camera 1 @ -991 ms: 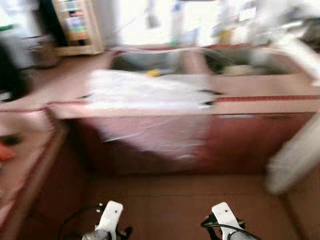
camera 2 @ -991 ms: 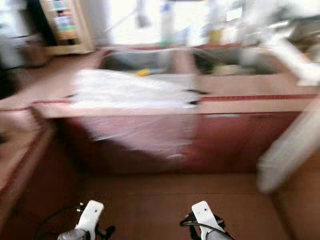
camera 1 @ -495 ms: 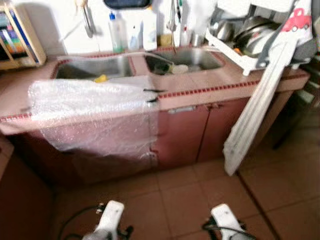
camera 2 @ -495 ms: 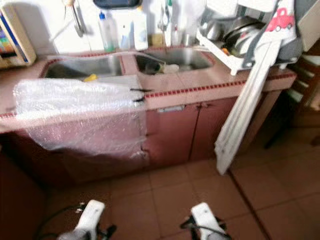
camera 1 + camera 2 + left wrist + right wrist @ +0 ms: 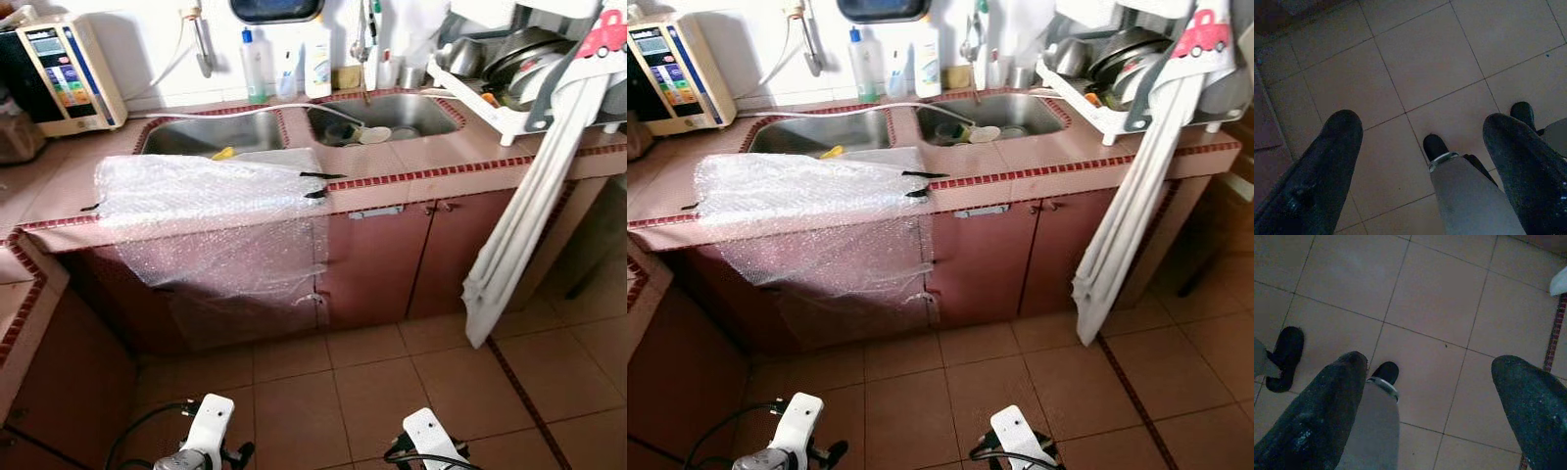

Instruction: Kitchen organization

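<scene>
Left eye view: the robot is standing on the terracotta tiled floor (image 5: pixel 372 382), facing a pink tiled bench (image 5: pixel 460 157) with a dark red tile edge and reddish cabinet doors (image 5: pixel 377 259) below.
Bubble wrap: a clear sheet of bubble wrap (image 5: pixel 211 211) is lying on the bench in front of the left sink and hanging down over the cabinet front, with strips of black tape (image 5: pixel 315 176) at its right edge.
Sinks: two steel sink basins are sitting side by side in the bench, the left basin (image 5: pixel 211 132) with something yellow at its near rim, the right basin (image 5: pixel 387 113) holding a few pale dishes.
Back wall: plastic bottles of cleaner (image 5: pixel 315 64) are standing behind the sinks.
Far left: a cream box-shaped appliance with a coloured front panel (image 5: pixel 64 73) is resting on the bench.
Right end: a white dish rack (image 5: pixel 529 73) loaded with metal pans is sitting on the bench, and a long white cloth is hanging from it down towards the floor.
Left gripper (image 5: pixel 1425 142): hanging low over the floor tiles, its two black fingers (image 5: pixel 1327 166) spread well apart, holding nothing.
Right gripper (image 5: pixel 1435 382): likewise hanging above the tiles, fingers (image 5: pixel 1533 401) wide apart and empty.
Below: the robot's grey legs and black feet (image 5: pixel 1385 372) are showing between the fingers.
</scene>
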### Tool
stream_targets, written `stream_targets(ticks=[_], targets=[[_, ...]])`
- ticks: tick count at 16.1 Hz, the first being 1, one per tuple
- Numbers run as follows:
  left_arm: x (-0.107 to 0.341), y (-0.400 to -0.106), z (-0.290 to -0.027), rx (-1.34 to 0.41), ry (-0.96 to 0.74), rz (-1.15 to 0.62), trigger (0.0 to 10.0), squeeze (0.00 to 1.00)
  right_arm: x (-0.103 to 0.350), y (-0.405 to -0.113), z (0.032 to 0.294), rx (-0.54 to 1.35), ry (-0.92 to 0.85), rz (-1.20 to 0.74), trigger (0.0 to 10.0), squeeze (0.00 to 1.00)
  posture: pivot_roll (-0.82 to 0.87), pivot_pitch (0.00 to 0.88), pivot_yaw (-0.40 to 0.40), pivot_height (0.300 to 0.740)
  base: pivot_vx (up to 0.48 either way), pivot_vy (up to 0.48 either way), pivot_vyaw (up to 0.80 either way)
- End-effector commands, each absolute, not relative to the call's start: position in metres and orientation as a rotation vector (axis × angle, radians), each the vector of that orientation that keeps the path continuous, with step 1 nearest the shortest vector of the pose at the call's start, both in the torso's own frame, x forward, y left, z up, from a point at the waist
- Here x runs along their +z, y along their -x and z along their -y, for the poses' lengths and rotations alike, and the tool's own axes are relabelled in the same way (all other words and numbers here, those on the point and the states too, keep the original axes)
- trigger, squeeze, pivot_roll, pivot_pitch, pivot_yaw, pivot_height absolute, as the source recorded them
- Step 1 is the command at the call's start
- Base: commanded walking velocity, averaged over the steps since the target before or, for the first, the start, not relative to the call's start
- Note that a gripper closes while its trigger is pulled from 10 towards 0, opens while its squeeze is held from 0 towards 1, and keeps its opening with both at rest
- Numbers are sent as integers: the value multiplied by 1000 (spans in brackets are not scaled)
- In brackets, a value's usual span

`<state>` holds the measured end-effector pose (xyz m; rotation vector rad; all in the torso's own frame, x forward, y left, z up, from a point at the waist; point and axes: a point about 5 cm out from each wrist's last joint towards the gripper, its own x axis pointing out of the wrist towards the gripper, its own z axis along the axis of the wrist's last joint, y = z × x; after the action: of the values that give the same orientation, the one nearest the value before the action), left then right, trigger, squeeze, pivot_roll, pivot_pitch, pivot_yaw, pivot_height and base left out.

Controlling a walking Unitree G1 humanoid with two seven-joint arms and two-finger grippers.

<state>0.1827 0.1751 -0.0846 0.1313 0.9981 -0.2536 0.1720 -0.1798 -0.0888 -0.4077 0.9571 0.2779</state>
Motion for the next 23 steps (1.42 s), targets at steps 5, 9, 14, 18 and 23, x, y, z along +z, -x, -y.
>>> stream_targets(ticks=[5, 9, 14, 18, 23], targets=[[-80, -192, -171, -292, -142, -971, 10000, 0, -89, -173, 175, 306, 430, -942, 10000, 0, -65, 0, 80, 740, 387, 0, 0], [-78, -196, -169, -308, -143, -957, 10000, 0, -90, -170, 177, 328, 480, -946, 10000, 0, -63, 0, 79, 740, 399, 0, 0], [-77, -198, -167, -318, -145, -954, 10000, 0, -89, -173, 173, 349, 506, -931, 10000, 0, -61, 0, 79, 740, 401, 0, 0], [-76, -198, -168, -316, -141, -945, 10000, 0, -90, -171, 172, 379, 548, -932, 10000, 0, -52, 0, 76, 740, 83, 0, 0], [-77, -197, -169, -324, -147, -952, 10000, 0, -90, -170, 173, 390, 560, -943, 10000, 0, -45, 0, 67, 740, 0, -98, -244]])
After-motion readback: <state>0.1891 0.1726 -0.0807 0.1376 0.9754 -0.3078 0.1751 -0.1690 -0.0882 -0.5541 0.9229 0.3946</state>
